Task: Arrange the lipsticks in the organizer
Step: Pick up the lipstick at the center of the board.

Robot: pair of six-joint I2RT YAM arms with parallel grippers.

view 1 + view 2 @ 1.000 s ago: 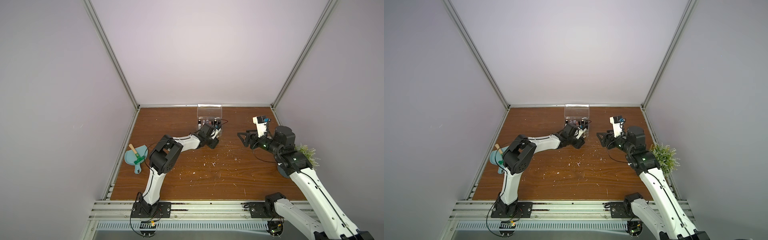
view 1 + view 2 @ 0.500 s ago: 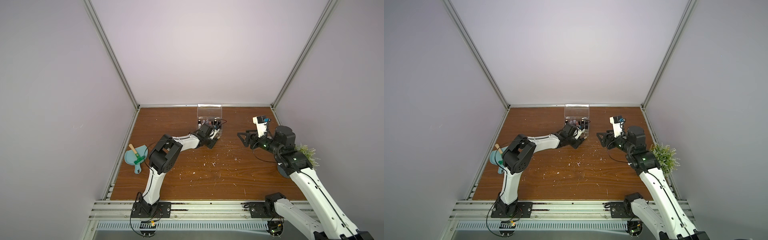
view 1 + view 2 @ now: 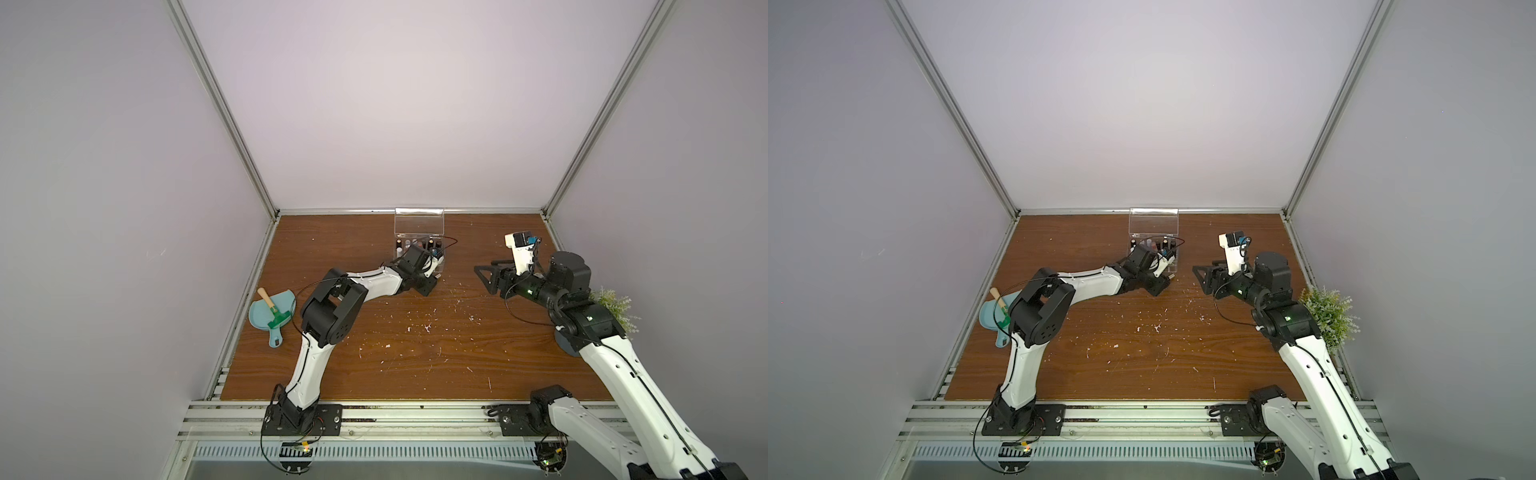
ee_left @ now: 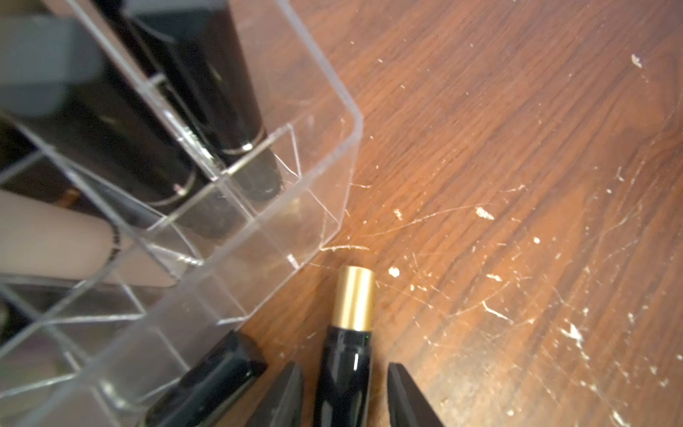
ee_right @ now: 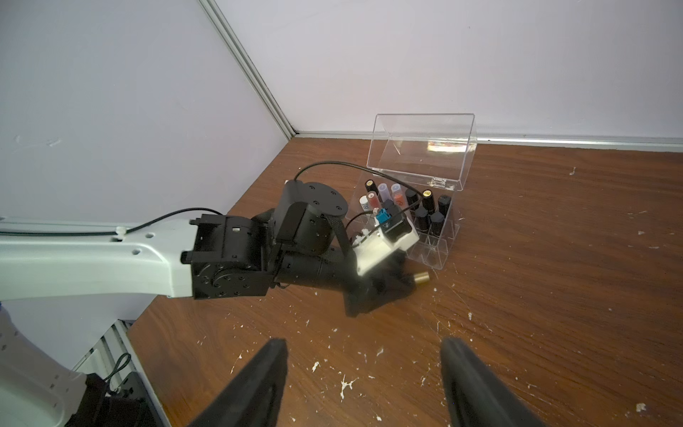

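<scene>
At the left edge of the desk [image 3: 415, 357] lies a light-blue dustpan [image 3: 258, 319] with a wooden-handled green brush [image 3: 272, 309] on it. Further right, the left pincer [image 4: 343, 366] sits low on the desk by the near corner of the clear organizer [image 5: 439, 255], whose lid [image 3: 419, 222] stands open toward the back wall. Lipsticks [image 5: 425, 216] stand upright in the compartments nearer the lid.

Between the left pincer's fingertips [image 4: 286, 392] a black lipstick [image 4: 345, 369] lies flat. Its long axis runs in line with the fingers. Its gold end points out past the tips and stops close to the organizer's corner without touching it. The jaws flank the tube closely, with slivers of desk showing on either side, so I cannot tell whether they clamp it. Another black tube [image 4: 207, 384] lies just beside the organizer's wall.

Well to the right, the right pincer [image 5: 366, 369] hangs over bare desk with its jaws spread wide and nothing between them. Behind that arm a small green plant [image 3: 1327, 316] stands at the desk's right edge.
</scene>
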